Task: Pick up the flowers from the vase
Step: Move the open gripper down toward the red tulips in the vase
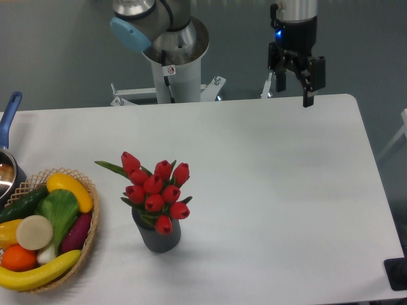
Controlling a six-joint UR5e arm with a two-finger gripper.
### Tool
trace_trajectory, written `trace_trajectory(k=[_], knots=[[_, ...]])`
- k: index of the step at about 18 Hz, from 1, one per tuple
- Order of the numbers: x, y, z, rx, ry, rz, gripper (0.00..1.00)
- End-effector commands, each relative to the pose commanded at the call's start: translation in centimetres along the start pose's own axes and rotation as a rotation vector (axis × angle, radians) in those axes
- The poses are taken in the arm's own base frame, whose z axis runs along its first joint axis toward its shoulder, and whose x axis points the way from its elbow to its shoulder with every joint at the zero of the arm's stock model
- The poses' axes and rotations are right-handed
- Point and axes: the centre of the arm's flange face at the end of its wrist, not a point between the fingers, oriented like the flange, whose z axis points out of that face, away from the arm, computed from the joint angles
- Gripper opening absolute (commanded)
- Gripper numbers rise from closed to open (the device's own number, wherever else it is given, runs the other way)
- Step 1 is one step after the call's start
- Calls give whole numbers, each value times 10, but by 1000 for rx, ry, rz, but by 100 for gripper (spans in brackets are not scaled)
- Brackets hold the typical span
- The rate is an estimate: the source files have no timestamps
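Nearest the camera, at the left front edge of the counter (273,190), a wicker basket (89,238) is holding fake fruit and vegetables; not part of the task. Just right of it, the vase (158,236) is standing upright, dark and ribbed, apart from the basket. The flowers (156,190) are sitting in its mouth, red buds fanning up and leaning slightly left, one leaf sticking out to the left. Stems are hidden below the buds.

A blue pan handle (9,114) is showing at the far left edge.

Farthest back, the gripper (295,82) is hanging over the rear edge of the counter, well apart from the vase, to its right. Fingers (309,81) are pointing down, spread apart and holding nothing.

Judgement: step in hand is the approach; no contact yet. To do it well, the arm is needing to travel forward and left, then come down beside the bunch rather than onto the buds, closing on the stems just above the vase mouth. Lift should go straight up along the vase axis; a slanted pull is likely to tip the light vase or drag it toward the basket.
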Motion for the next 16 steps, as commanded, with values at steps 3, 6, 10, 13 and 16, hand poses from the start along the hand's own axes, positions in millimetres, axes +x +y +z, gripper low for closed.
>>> trace_trajectory(k=[3, 6, 10, 13, 16], knots=[[1, -1, 1, 10, -3, 4, 100], [2, -4, 2, 18, -1, 1, 100], [10, -5, 9, 26, 15, -20, 100], [19, -12, 11, 31, 23, -71, 100], [22, -19, 17, 45, 38, -149, 100]])
